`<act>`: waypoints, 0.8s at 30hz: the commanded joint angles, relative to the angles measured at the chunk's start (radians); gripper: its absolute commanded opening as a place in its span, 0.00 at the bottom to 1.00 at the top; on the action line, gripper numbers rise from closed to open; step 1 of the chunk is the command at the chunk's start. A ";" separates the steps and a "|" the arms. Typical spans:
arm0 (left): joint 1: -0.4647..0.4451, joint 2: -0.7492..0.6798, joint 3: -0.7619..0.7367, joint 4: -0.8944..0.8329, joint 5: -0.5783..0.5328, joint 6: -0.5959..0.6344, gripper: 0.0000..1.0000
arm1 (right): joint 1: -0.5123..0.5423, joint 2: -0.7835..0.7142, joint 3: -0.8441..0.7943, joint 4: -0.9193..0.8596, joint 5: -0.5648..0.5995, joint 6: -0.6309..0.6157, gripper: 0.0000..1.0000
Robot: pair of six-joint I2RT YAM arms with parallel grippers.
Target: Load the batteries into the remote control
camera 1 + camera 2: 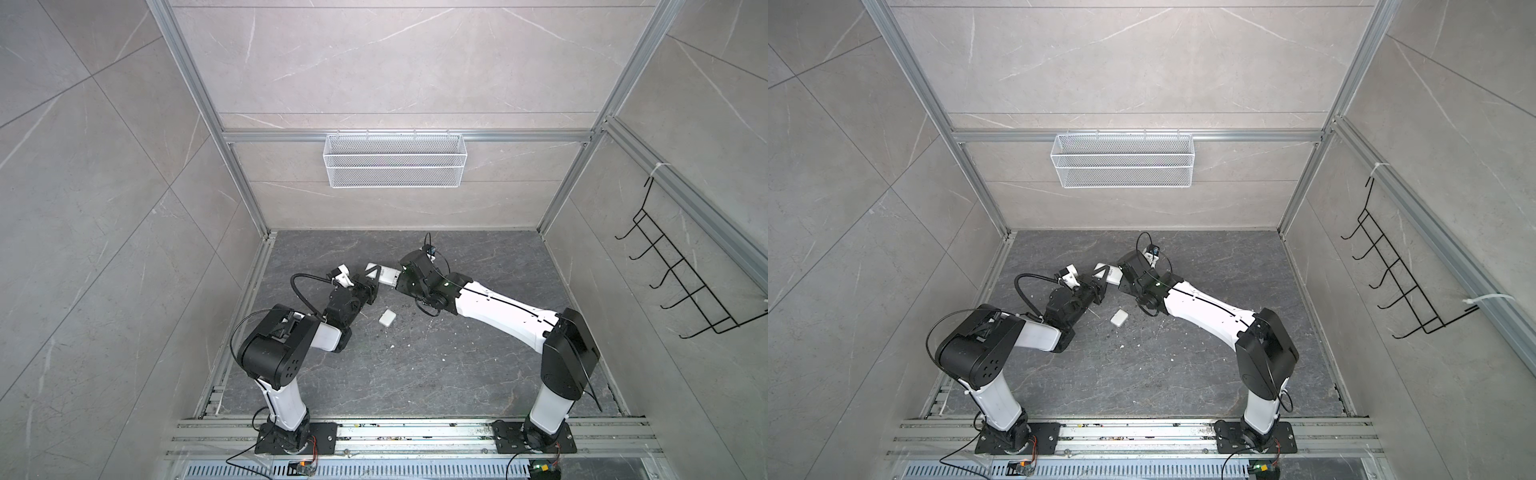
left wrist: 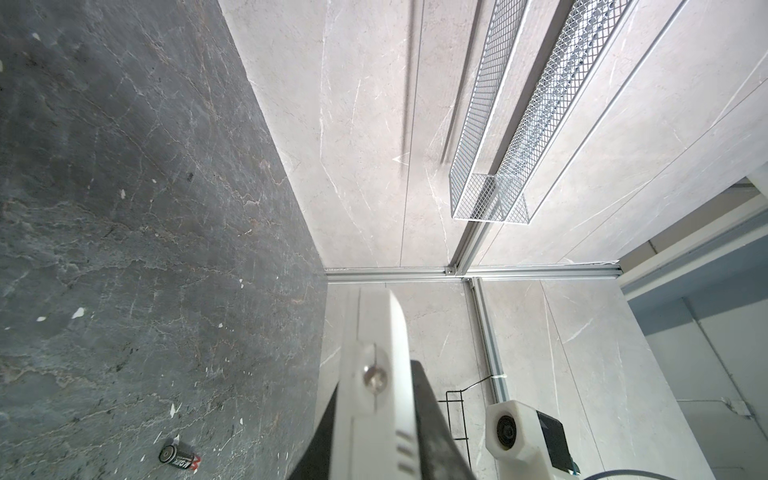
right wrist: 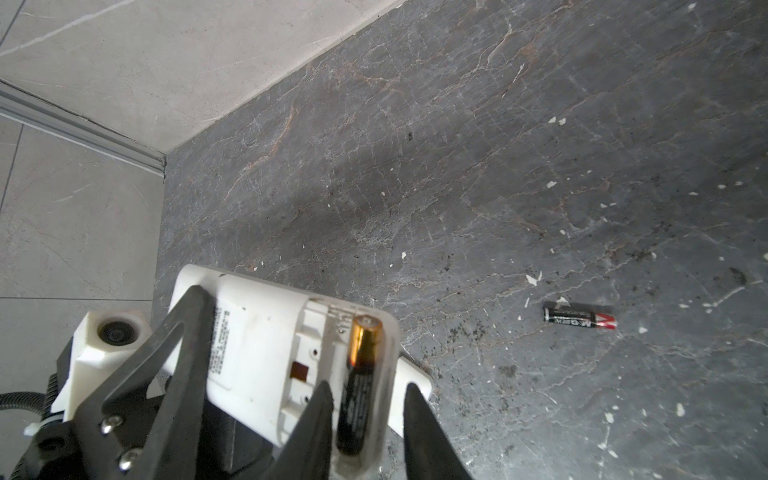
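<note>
Only the right wrist view shows a battery (image 3: 361,353) in the remote control (image 3: 257,332) clamped by the left gripper (image 2: 376,386), right gripper (image 3: 368,386) parted.

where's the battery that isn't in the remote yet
In the right wrist view the loose battery lies flat on the dark tabletop, apart from the remote control.

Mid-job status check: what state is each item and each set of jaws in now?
remote control: held clear of the floor, back showing, compartment open, one slot vacant
first battery: lying in the compartment, gold end visible
second battery: loose on the floor
cover: off, lying on the floor
left gripper: jaws shut on the remote control
right gripper: jaws open, either side of the first battery
wire basket: hanging on the back wall, empty
</note>
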 commanded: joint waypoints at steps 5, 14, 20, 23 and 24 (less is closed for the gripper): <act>0.010 -0.022 0.029 0.076 -0.006 0.014 0.00 | 0.004 -0.110 -0.008 0.010 -0.014 -0.038 0.40; 0.011 0.019 0.059 0.077 0.006 -0.057 0.00 | -0.044 -0.195 -0.009 0.021 -0.067 0.011 0.69; 0.012 0.005 0.065 0.075 -0.012 -0.091 0.00 | -0.156 -0.252 -0.300 0.441 -0.216 0.361 0.76; 0.011 -0.004 0.059 0.076 -0.024 -0.091 0.00 | -0.176 -0.242 -0.361 0.531 -0.219 0.504 0.77; 0.012 -0.005 0.056 0.077 -0.029 -0.090 0.00 | -0.175 -0.241 -0.397 0.596 -0.204 0.557 0.78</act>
